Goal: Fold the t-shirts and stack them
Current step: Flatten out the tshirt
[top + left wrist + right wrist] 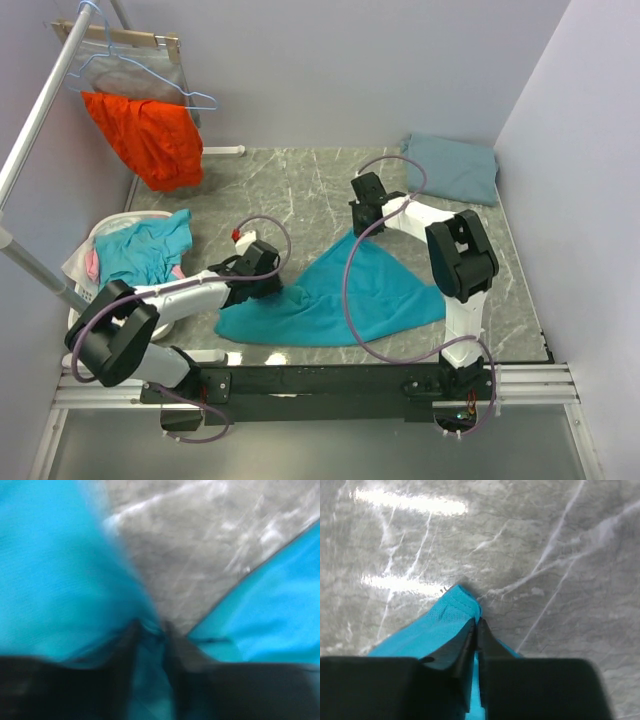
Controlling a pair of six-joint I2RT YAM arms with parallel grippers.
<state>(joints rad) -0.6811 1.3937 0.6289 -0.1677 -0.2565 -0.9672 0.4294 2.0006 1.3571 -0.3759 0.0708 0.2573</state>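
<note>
Left wrist view gives the nearest part: the left claw (150,630) stands at the near left edge of the teal t-shirt (50,570), with a fold of cloth between its two fingers. The picture is blurred, so I cannot tell if the fingers really pinch the cloth or only stand around it. This is the first risk: if the grip is only half made, the edge can slip out as soon as the arm lifts, and the fold will come out crooked. Seen from above, the shirt lies crumpled in the middle of the tabletop (300,190), not spread flat. A claw may therefore catch two layers together and lock a wrinkle into the fold.

Farther, the right claw (476,625) is closed tight on a far corner of the same shirt, and only a small tip of cloth shows past the fingertips. Such a small bite can pull free if the two arms move apart too strongly. The same stretch could also drag the cloth out of the left claw.

Farthest, at the right corner, the slate t-shirt (455,165) lies folded, well apart. A wide swing of the right arm could, I think, push it out of shape.
</note>
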